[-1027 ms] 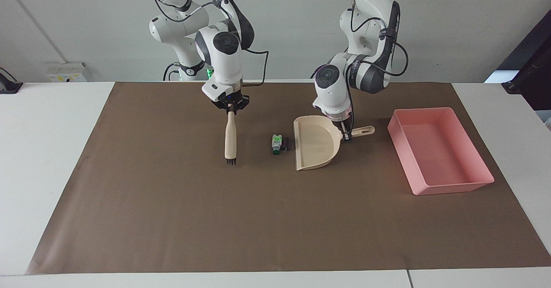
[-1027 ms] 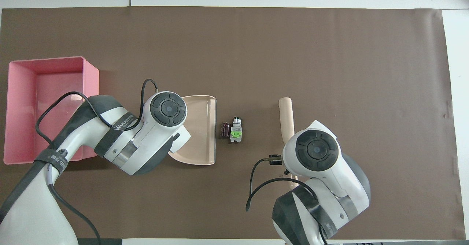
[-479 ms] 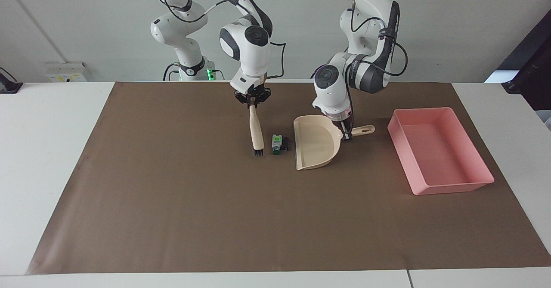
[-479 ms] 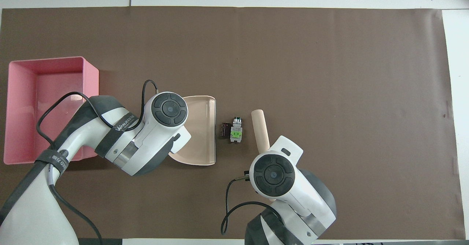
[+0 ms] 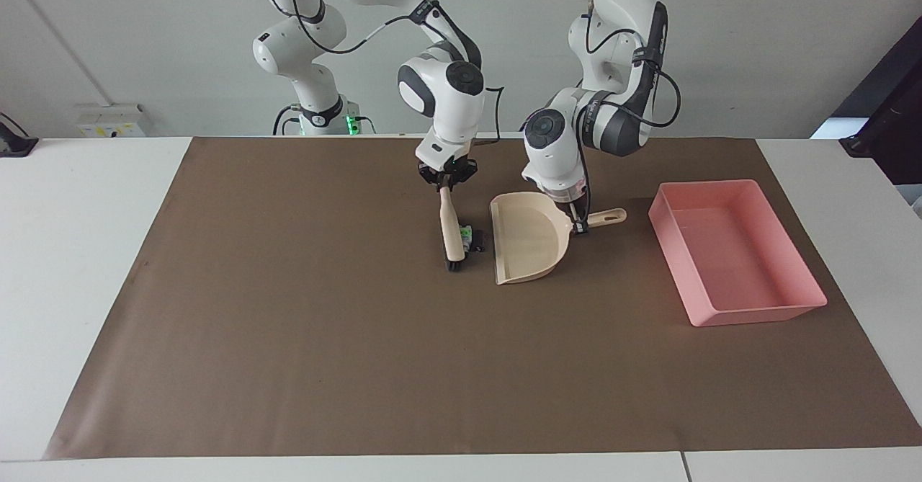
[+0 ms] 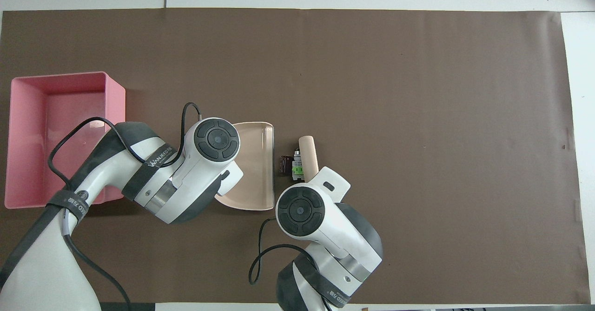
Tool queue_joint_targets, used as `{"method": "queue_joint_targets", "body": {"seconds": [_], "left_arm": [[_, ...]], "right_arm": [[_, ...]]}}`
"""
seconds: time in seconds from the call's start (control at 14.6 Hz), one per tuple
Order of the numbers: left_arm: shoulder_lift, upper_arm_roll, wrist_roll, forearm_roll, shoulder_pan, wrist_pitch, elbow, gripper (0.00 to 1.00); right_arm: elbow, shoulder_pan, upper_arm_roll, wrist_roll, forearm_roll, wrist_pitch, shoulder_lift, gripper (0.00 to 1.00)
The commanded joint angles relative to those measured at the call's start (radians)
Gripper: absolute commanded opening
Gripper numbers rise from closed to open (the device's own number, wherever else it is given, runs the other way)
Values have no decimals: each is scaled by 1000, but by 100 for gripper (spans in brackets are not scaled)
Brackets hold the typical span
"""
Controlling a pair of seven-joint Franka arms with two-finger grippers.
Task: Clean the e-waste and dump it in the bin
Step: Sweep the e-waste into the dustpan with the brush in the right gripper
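a: what does the facing view show?

b: a brown mat [image 5: 288,323] covers a white table [image 5: 72,251]. the right gripper [image 5: 447,179] is clamped on the top of a beige brush [image 5: 452,230], which is held slanting, nearer level than upright, with its dark bristles down on the mat. the e-waste [image 5: 471,238] lies on the mat, just beside the brush head and mostly hidden by it; only a bit of green and a dark end show. it sits between the brush and the open mouth of the beige dustpan [image 5: 526,241], not in the pan. the left gripper [image 5: 578,224] is closed on the dustpan's handle, where the handle meets the pan, and the pan rests on the mat. the pink bin [image 5: 749,309] stands toward the left arm's end of the table, near the dustpan but apart from it.

a: and the overhead view?

b: the left arm's wrist covers the left gripper and the handle, so the grip cannot be read here. the dustpan [image 6: 253,162] lies with its straight lip facing the e-waste [image 6: 289,166], two small parts side by side, the dark one closer to the lip with a small gap. the brush [image 6: 309,156] touches the green and white part. the right arm's wrist hides the right gripper. the bin [image 6: 116,97] has nothing visible in it.
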Motion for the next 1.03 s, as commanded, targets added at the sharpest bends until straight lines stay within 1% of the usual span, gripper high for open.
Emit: {"method": "queue_joint_targets", "body": {"seconds": [0.0,0.14,0.27,0.41,0.55,0.75,0.96], "left_arm": [[-5,7,-13,20,-17,-8,-13,0],[-10,7,-13,20,-17,-5,-23,0],[-13,4,-13,17,-12,13,-34,0],[-13,4,-11,12,-3,34,-36,0],[-17,4,-10,9,5,57,-53,0],[-33,3,-7,6,35,154,-100,0],[-34,3,0,-22,58,209,-114,0]], "right_arm": [[62,25,11,19,18,27,63,0],[91,35,17,7,115,68,73,0],[142,39,19,-9,189,83,98,0],[160,44,39,-10,254,128,103,0],[166,44,39,-10,255,136,109,0],[174,44,39,-10,255,136,110,0],[173,44,39,-10,252,114,97,0]]}}
